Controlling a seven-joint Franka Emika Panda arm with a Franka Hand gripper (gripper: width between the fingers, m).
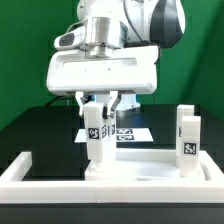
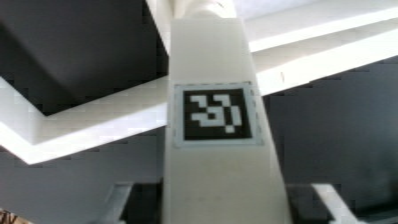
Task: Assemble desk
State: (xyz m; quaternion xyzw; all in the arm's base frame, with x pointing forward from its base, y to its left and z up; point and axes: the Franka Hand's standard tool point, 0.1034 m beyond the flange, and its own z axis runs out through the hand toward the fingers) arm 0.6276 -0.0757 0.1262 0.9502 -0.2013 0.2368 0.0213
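The desk's flat white slab [image 1: 140,163] lies at the front of the black table. A white leg block [image 1: 97,135] with a black-and-white tag stands upright on the slab toward the exterior view's left. My gripper [image 1: 98,104] reaches down from above, and its fingers [image 1: 84,104] are shut on the upper part of this leg. In the wrist view the same leg [image 2: 217,110] fills the middle, with my gripper [image 2: 222,205] around it and a finger [image 2: 128,200] on each side. A second leg [image 1: 186,135] stands upright on the slab at the exterior view's right, apart from the gripper.
A white raised border rim [image 1: 45,180] runs along the front and the exterior view's right of the slab. The marker board [image 1: 130,133] lies flat on the black table behind the held leg. A green wall backs the scene.
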